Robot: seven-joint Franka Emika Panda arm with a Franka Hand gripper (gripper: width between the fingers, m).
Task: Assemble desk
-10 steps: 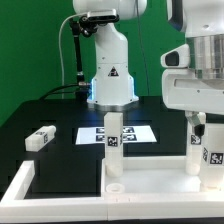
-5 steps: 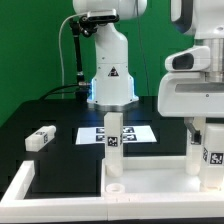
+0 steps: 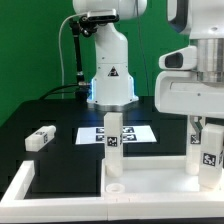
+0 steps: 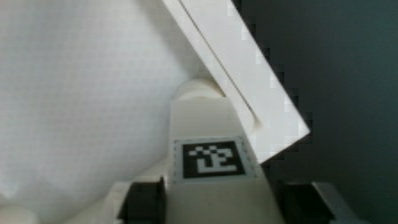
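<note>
The white tabletop panel (image 3: 150, 170) lies flat at the front of the black table, rim up. One short white tagged leg (image 3: 113, 143) stands upright on it at the back left corner. My gripper (image 3: 206, 128) is at the exterior view's right, shut on a second tagged leg (image 3: 209, 155) that stands upright at the panel's right corner. In the wrist view this leg (image 4: 215, 158) sits between my two dark fingers (image 4: 146, 203), with the gripper (image 4: 222, 206) above the panel (image 4: 89, 90) beside its rim. A third leg (image 3: 40, 137) lies loose on the table at the left.
The marker board (image 3: 135, 133) lies flat behind the standing leg. The robot's white base (image 3: 110, 75) stands at the back centre. A white border strip (image 3: 18, 185) edges the table at the front left. A green wall is behind.
My gripper dipped slightly and then came back up a little, staying over the right corner. The held leg stays upright in about the same place. The other parts have not moved.
</note>
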